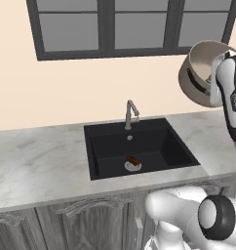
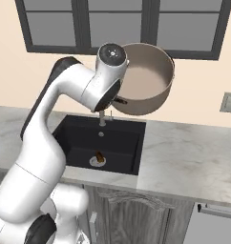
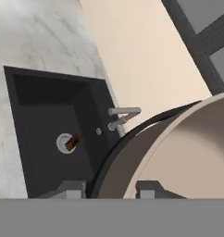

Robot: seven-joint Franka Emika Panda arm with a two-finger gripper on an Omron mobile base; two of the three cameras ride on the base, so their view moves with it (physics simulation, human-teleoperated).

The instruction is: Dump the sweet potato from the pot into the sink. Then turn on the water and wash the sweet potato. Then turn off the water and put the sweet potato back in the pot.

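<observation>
The arm holds the pot (image 2: 147, 81) high in the air, up in front of the window (image 2: 122, 24) and above the right part of the countertop (image 1: 37, 166), tipped on its side so that its opening faces outward and somewhat upward. In the hand view the two finger tips (image 3: 70, 189) stand on either side of the pot's dark-banded rim, one outside the wall and one inside, so the gripper (image 3: 111, 190) is pinched tight on that rim; the tan wall curves away to the right of them. The inside of the pot, as far as it can be seen in the right base view, holds nothing. The sweet potato (image 1: 133, 160) lies well below and apart from the jaws, down on the floor of the black sink (image 1: 103, 151), resting across the round silver drain (image 1: 130, 166) near the middle of the basin, a little toward its front edge. It looks orange-brown with darker ends and lies at a slant. The sink is set into the marble countertop, closer to its back edge, under the window. The slim grey faucet (image 1: 131, 113) rises from the back rim of the sink at its middle, its bent spout reaching over the basin, and no stream runs from it. Beneath the counter's front edge runs a row of grey cabinet doors (image 1: 86, 227).
</observation>
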